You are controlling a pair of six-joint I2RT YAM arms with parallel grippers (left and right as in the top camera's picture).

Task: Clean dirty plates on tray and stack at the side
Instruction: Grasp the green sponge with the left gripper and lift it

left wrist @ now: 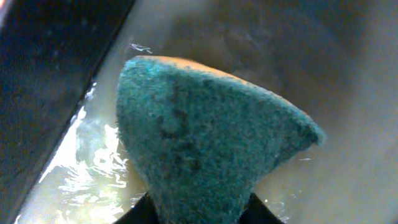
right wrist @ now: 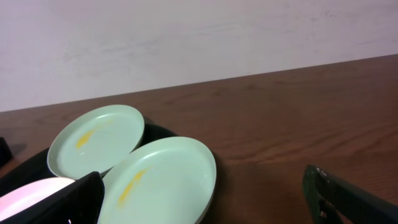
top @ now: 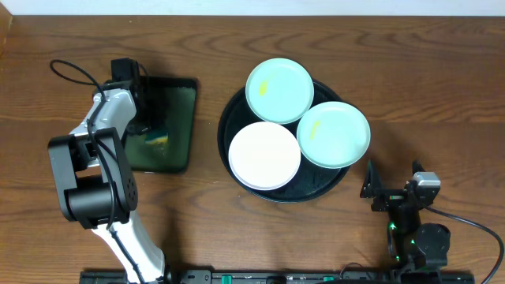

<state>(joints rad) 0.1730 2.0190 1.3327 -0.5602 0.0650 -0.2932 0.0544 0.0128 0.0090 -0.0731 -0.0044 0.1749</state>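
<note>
the left gripper is clamped on a green sponge, whose free end is dipped into the small wet tray just beneath it, probably to soak it for wiping, though the liquid is hard to read. well off to its side, three plates overlap on the round tray, two of them streaked yellow. the right gripper sits with its jaws apart and the plates just ahead of it.

I logged two mint plates, one white plate, one round black tray, one rectangular tray, one sponge.
</note>
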